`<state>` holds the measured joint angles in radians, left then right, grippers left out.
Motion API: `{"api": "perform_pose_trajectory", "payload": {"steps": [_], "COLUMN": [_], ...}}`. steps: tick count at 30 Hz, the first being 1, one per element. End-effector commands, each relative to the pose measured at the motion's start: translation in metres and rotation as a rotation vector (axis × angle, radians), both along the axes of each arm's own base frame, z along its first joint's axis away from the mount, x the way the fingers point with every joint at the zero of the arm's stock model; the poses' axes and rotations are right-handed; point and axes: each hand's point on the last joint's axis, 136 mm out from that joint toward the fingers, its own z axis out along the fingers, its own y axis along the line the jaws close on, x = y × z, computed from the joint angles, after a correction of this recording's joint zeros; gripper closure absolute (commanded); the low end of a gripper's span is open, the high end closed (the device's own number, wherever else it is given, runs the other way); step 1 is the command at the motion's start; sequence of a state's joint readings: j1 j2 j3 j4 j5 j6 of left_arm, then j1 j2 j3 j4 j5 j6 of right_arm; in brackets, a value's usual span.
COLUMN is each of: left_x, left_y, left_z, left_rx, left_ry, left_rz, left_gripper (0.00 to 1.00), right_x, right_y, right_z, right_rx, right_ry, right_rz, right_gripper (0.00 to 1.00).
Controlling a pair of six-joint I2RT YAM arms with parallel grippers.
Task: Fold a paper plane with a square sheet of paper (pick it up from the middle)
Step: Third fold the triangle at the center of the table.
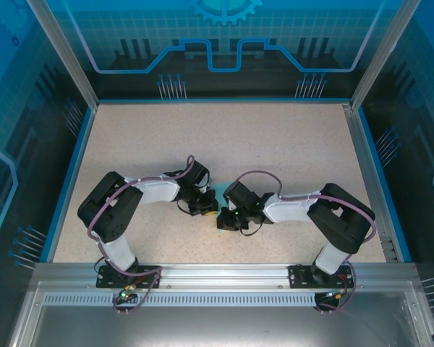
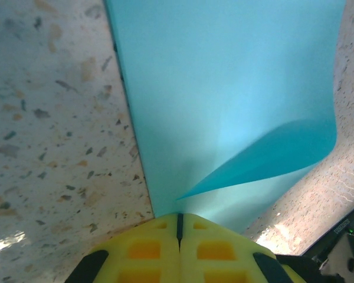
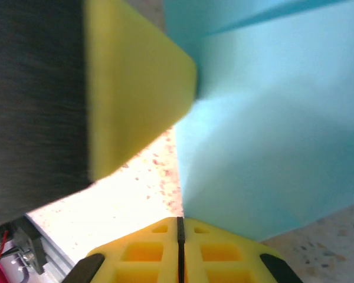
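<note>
The square sheet of paper [image 2: 224, 88] is light cyan and lies over the speckled table, its right side curling up into a darker flap [image 2: 283, 153]. In the left wrist view my left gripper [image 2: 178, 217] is shut, its yellow pads pinching the paper's near edge. In the right wrist view my right gripper [image 3: 180, 221] is shut too, with the corner of the sheet [image 3: 265, 130] running into its tips. The left gripper's yellow finger [image 3: 135, 88] rests against the paper close by. From above, both grippers [image 1: 210, 210] [image 1: 223, 221] meet at the table's middle and hide part of the sheet.
The speckled tabletop [image 1: 224, 137] spreads out behind the grippers, framed by a blue rim and metal posts. An aluminium rail [image 1: 224, 275] runs along the near edge by the arm bases.
</note>
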<state>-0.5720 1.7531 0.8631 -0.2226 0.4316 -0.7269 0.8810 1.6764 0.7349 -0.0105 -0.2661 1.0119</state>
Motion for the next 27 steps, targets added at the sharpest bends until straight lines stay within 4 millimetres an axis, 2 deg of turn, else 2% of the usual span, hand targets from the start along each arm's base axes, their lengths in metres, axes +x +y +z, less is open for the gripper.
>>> {"api": "perform_pose_trajectory", "payload": {"steps": [1,4,10,12,15,20,22,25,27], "left_x": [-0.009,-0.008,-0.008,-0.008,-0.007,-0.008,-0.008,-0.008,-0.009], "left_y": [0.02,0.021,0.023,0.023,0.023,0.023,0.024,0.024,0.025], "left_z": [-0.022,-0.023,-0.023,-0.023,-0.022,-0.023,-0.023,-0.023,-0.023], "left_rx": [0.128,0.132,0.145,0.145,0.143,0.145,0.147,0.148,0.151], "left_ry": [0.025,0.021,0.018,0.017,0.015,0.018,0.017,0.014,0.015], "left_rz": [0.01,0.01,0.014,0.016,0.018,0.017,0.018,0.017,0.017], "left_gripper": [1.0,1.0,1.0,1.0,1.0,1.0,1.0,1.0,1.0], "right_x": [-0.012,-0.011,-0.009,-0.012,-0.018,-0.024,-0.025,-0.018,-0.008], "right_y": [-0.006,-0.004,0.003,0.004,0.005,-0.005,-0.006,-0.002,0.0], "right_z": [-0.014,-0.013,0.011,0.012,0.007,-0.018,-0.022,-0.009,0.007], "right_rx": [-0.036,-0.031,0.015,0.017,0.003,-0.076,-0.086,-0.064,-0.027], "right_ry": [0.035,0.03,-0.038,-0.039,-0.027,0.03,0.04,0.008,-0.033], "right_rz": [0.011,0.015,0.043,0.056,0.071,0.057,0.056,0.055,0.038], "right_gripper": [0.91,0.91,0.91,0.91,0.91,0.91,0.91,0.91,0.91]}}
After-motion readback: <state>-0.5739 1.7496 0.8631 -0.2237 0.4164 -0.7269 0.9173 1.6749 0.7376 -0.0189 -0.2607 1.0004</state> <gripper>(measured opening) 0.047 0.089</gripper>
